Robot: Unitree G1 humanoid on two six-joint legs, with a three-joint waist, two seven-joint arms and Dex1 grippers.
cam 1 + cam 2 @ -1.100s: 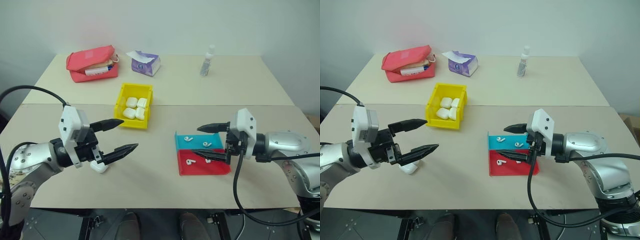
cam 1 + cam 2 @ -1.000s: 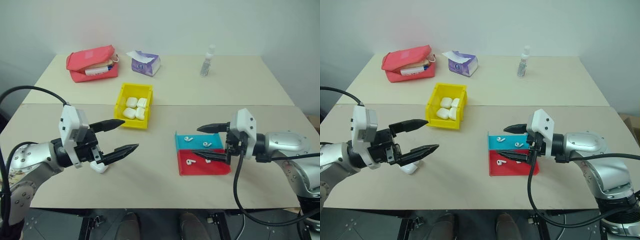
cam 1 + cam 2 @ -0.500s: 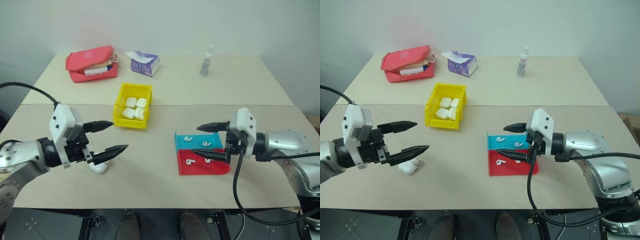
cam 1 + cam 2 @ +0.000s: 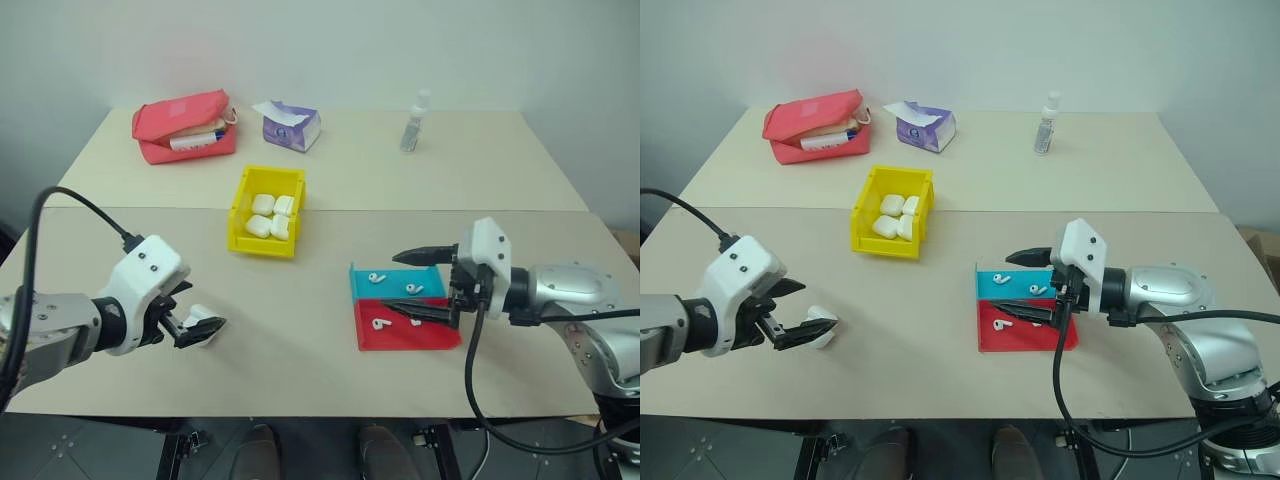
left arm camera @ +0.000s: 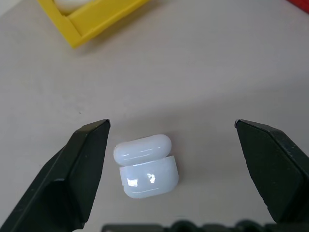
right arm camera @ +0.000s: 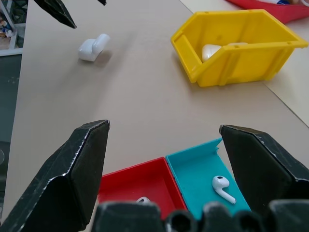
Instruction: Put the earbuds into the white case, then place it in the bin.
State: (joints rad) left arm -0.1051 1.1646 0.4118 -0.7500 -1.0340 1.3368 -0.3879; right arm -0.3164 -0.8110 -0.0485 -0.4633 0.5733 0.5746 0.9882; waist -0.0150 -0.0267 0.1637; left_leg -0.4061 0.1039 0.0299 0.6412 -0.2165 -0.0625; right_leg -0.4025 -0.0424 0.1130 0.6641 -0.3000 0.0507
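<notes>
1. Two beige tables (image 4: pixel 330 350) are standing end to end against a pale wall, filling most of the head views.
2. At the lower left of the left eye view, the left arm is reaching in from the frame's edge, its left gripper (image 4: pixel 200 327) tipping down toward the tabletop.
3. Its jaws are standing wide apart, gripping nothing.
4. The case (image 5: pixel 146 166) is lying on the table with its lid hinged open, sitting between the two fingers (image 5: pixel 79 164) in the left wrist view, touching neither.
5. In the left eye view the case (image 4: pixel 203 322) is showing right at the gripper's tips, lower left of centre.
6. At the right of the frame, the right arm is stretching toward the centre, nearly level, with the right gripper (image 4: pixel 418 285) hanging over two trays.
7. Its jaws are also spread open, holding nothing.
8. The teal tray (image 4: pixel 362 277) is holding two earbuds (image 4: pixel 377 277), and the red tray (image 4: pixel 400 338) just below it in the frame is holding more.
9. The bin (image 4: pixel 243 200) is sitting above centre-left, well apart from both grippers, with several white cases (image 4: pixel 272 216) lying inside.
10. Along the top of the frame, a red pouch (image 4: pixel 185 125), a purple tissue pack (image 4: pixel 292 126) and a small bottle (image 4: pixel 415 121) are resting on the far table.
</notes>
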